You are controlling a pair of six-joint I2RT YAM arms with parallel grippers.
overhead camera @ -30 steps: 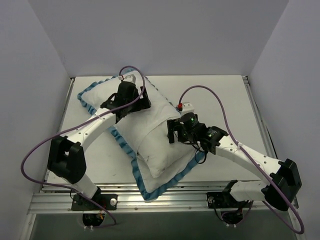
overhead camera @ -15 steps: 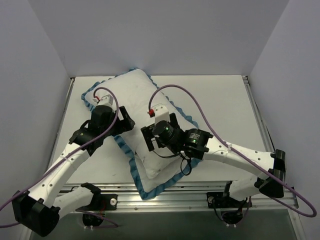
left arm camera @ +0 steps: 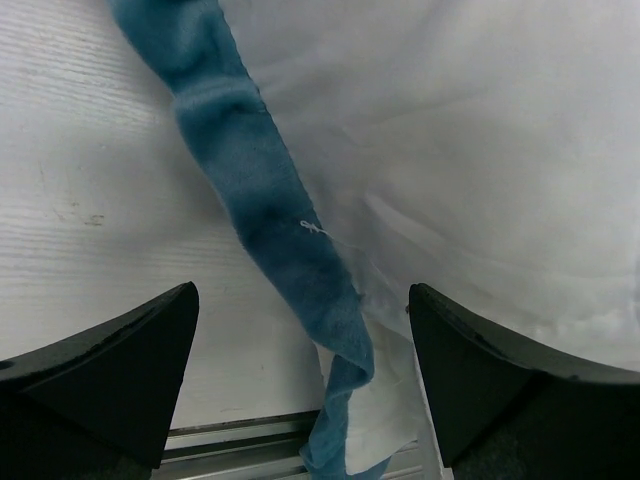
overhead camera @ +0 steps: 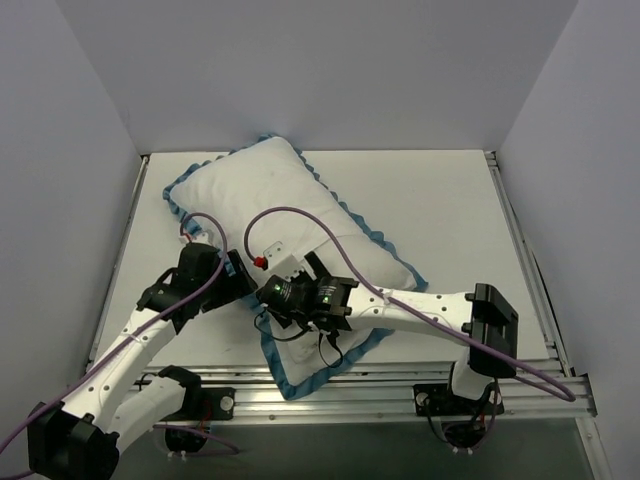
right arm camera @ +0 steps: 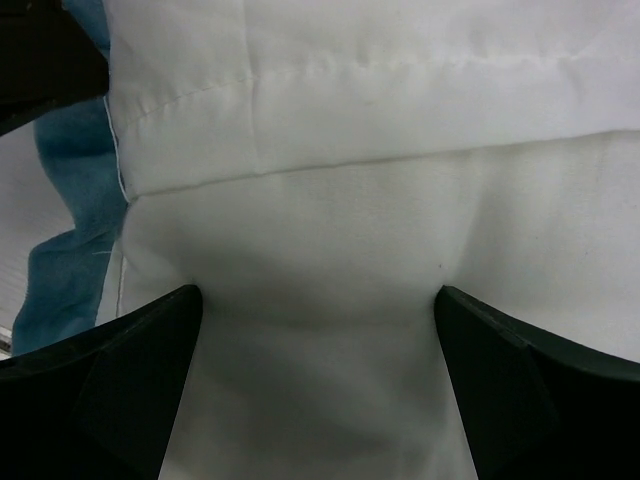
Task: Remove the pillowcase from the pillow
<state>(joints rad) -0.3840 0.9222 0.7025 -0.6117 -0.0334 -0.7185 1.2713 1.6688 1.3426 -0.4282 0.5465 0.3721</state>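
Observation:
The pillowcase [overhead camera: 290, 200] lies diagonally on the table, plain white reverse up, with blue ruffled trim [overhead camera: 285, 375] round its edge. The pillow fills it from inside and I cannot pick out its own surface. My left gripper [overhead camera: 238, 288] is open at the near left edge. In the left wrist view its gripper [left arm camera: 302, 292] straddles the blue trim [left arm camera: 270, 210], with bare table to the left and white fabric to the right. My right gripper [overhead camera: 290, 325] is open over the middle. In the right wrist view it [right arm camera: 318, 292] presses on white fabric just below a stitched hem [right arm camera: 300, 85].
The white table [overhead camera: 450, 200] has a metal rail [overhead camera: 400, 392] along its near edge, just past the pillowcase's near corner. Grey walls close in the left, back and right. Purple cables [overhead camera: 300, 215] loop over the pillowcase from both wrists.
Both grippers have moved towards the near left. The left drew back from the far end to the near left trim. The right moved a short way over the middle of the pillowcase. The pillowcase has shifted.

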